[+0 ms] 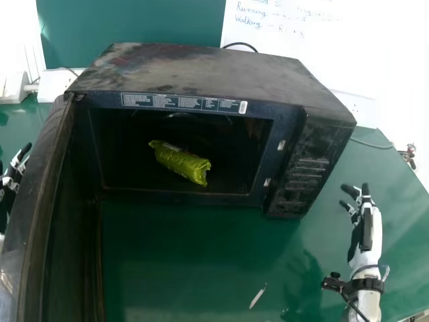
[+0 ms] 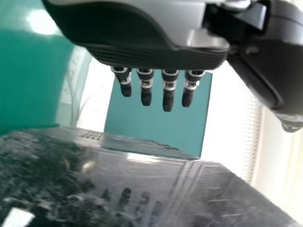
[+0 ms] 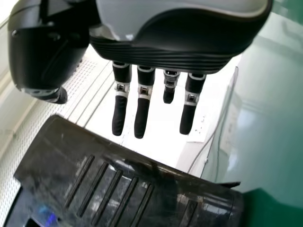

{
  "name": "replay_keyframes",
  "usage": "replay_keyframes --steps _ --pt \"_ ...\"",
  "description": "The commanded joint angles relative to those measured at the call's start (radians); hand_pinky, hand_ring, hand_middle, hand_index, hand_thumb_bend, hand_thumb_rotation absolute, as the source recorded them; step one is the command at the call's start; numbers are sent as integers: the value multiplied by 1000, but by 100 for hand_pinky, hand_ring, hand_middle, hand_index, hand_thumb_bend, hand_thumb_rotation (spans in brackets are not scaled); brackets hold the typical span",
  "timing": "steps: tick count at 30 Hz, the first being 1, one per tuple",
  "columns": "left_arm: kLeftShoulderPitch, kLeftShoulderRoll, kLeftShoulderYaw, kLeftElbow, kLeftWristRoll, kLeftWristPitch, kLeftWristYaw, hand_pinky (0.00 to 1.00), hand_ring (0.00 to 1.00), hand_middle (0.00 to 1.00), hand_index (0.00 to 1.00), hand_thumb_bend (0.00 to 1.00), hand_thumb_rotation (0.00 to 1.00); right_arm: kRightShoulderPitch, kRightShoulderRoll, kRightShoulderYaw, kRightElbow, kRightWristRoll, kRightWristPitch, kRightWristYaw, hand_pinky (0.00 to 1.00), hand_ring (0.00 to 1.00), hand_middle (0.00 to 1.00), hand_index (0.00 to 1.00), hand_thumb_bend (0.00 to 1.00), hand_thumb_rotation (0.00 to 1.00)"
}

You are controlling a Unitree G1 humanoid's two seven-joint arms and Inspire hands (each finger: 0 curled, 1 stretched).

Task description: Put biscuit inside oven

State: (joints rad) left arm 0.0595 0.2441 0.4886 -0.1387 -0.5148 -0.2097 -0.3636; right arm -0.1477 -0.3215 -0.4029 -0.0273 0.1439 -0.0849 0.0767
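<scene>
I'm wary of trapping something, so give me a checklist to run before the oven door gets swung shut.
1. Biscuit packet inside the oven: ok, it lies in the cavity behind the front opening.
2. Door ready to swing: ok, it stands wide open on the robot's left.
3. Left hand on the door's outer side: ok, fingers extended and holding nothing.
4. Left hand touching the door: cannot tell.
5. Right hand away from the opening: ok, it is to the right of the oven, empty.
6. Door shut: not ok, probably the next move.
</scene>
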Motion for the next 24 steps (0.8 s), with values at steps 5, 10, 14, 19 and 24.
replay_keyframes --steps 5,10,14,19,24 --pt "-24 -22 15 63 5 -118 -14 100 100 98 100 100 98 -19 11 -22 59 59 3 -8 87 77 75 67 77 43" --pt "-18 -80 -13 58 44 -260 -16 99 100 99 100 96 100 -29 14 -23 71 62 -7 -26 82 76 74 67 71 44" --pt "-22 -172 -48 78 87 -423 -1 97 97 98 100 93 100 -35 18 -27 81 69 -9 -37 82 76 74 66 67 45" --pt "-33 -236 -79 168 107 -607 -8 98 100 100 100 91 100 -40 12 -31 110 94 -21 -16 82 77 75 69 63 50" --pt "-15 -283 -129 205 105 -709 -15 96 99 100 100 91 99 -42 12 -32 130 93 -30 -15 85 78 76 69 63 51"
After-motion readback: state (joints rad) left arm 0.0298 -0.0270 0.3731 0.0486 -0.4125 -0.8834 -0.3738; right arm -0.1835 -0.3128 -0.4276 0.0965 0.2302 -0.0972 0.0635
